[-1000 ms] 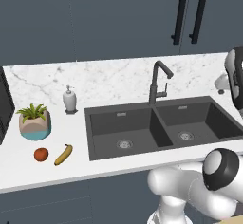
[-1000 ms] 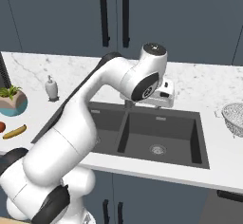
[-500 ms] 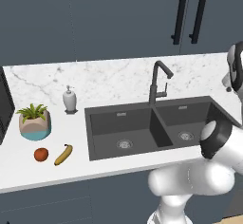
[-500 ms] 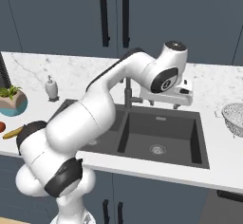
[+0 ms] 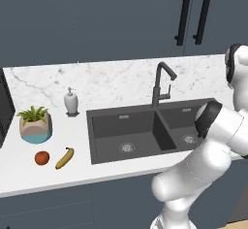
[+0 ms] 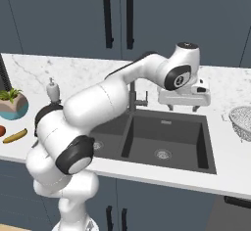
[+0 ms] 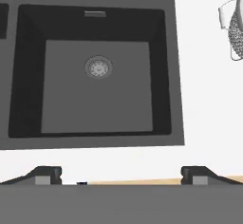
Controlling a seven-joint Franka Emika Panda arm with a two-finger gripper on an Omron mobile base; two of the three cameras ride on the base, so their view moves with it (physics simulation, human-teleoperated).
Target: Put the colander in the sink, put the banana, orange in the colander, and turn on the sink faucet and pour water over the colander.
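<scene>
I've got the gripper (image 6: 184,108) hanging over the smaller basin of the sink (image 6: 208,151), jaws spread about as wide as they go, nothing between them. In the hand view both fingertips (image 7: 45,174) sit far apart with the drain straight below.

The colander (image 6: 241,123) sits on the counter, off to the right of the sink, upright, not yet touched — its handle just shows at the edge of the hand view. My read: the wide opening is there to take the rim or a handle, so first step is reaching right for it.

The banana (image 5: 65,158) and the orange (image 5: 42,158) lie side by side on the counter left of the sink, just in front of the potted plant (image 5: 35,124). The sink faucet (image 5: 162,83) stands behind the divider, no water visible.

Both basins empty — so no part of the task done, I judge.
</scene>
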